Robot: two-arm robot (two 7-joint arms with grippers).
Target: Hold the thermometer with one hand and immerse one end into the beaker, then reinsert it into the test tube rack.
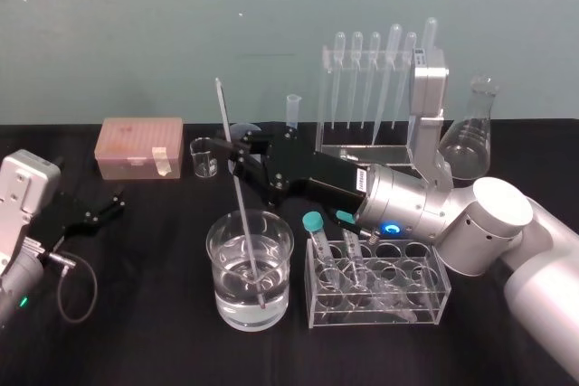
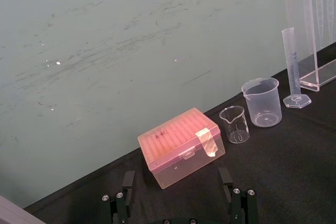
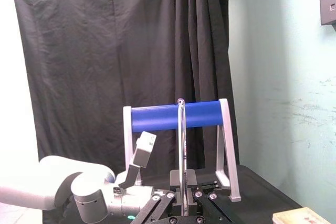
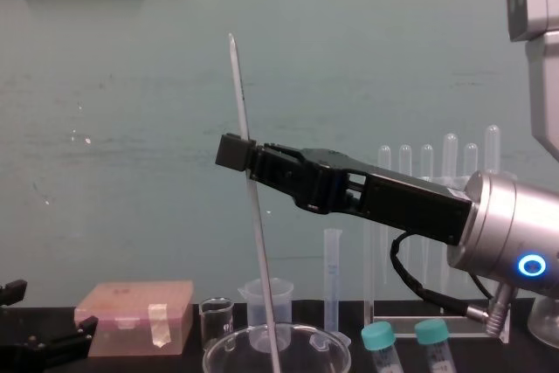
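Note:
The thermometer (image 1: pixel 237 178) is a long thin whitish rod, slightly tilted. Its lower end stands in the water inside the wide glass beaker (image 1: pixel 251 268), and its top reaches well above my right gripper (image 1: pixel 237 155). That gripper is shut on the thermometer's middle, reaching in from the right over the beaker. From the chest, the thermometer (image 4: pixel 254 216) runs down from the right gripper (image 4: pixel 238 153) to the beaker rim (image 4: pixel 229 346). The thermometer (image 3: pixel 181 150) rises between the fingers in the right wrist view. The tall acrylic test tube rack (image 1: pixel 366 146) with pipettes stands behind. My left gripper (image 1: pixel 110 203) rests open at the far left.
A pink tip box (image 1: pixel 140 146), a tiny glass beaker (image 1: pixel 204 158) and a graduated cylinder (image 1: pixel 293 110) stand along the back. An Erlenmeyer flask (image 1: pixel 470 137) is back right. A low tube rack (image 1: pixel 375 282) with capped tubes sits right of the beaker. A cable (image 1: pixel 77 287) loops front left.

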